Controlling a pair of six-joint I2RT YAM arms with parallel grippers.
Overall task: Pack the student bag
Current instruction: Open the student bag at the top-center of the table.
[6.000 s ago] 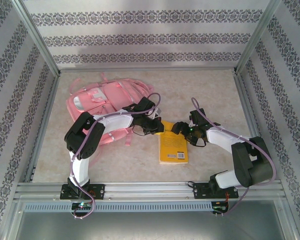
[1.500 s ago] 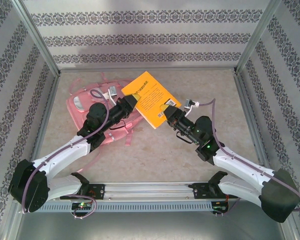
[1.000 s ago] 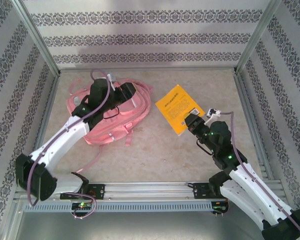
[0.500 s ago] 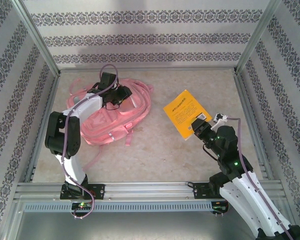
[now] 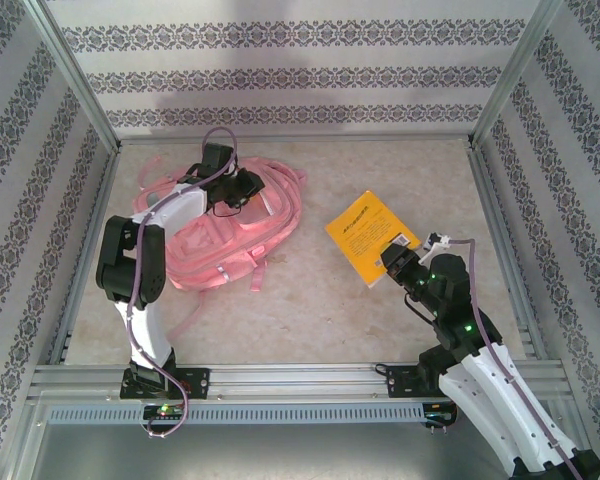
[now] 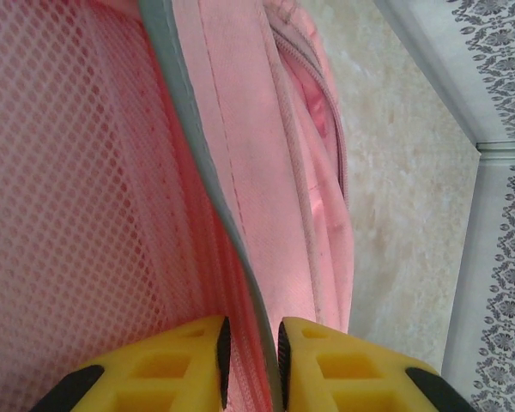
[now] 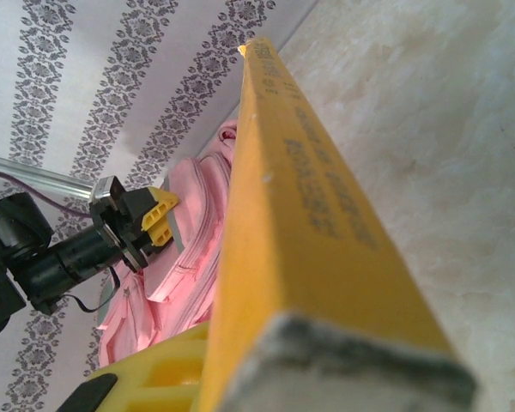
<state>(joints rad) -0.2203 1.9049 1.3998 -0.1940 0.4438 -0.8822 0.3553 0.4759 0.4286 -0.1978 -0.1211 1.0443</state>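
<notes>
The left gripper [image 5: 244, 187] was nearly pressed together, its yellow fingers [image 6: 180, 365] still a little apart on either side of the student bag's pale grey trim strip [image 6: 193, 146]. In the left wrist view, pink mesh [image 6: 60, 189] lay to the left of the fingers, and a zip seam [image 6: 313, 77] ran ahead of them and to the right. The bag lay flat on the desk [image 5: 310, 310], spreading out beneath that gripper and back toward its arm, with loose straps [image 5: 256, 272] at the near edge.

The right gripper [image 5: 393, 260] was clamped on a yellow book [image 5: 365, 232], gripping it at its near corner so that the book stretched ahead of the gripper. From the right wrist, the book's spine [image 7: 309, 215] ran forward edge-on, with one yellow finger [image 7: 146, 373] against its left face. Whether the book's far end touched the desk could not be told. The bag sat well apart from the right gripper, off to its left beyond the book.
</notes>
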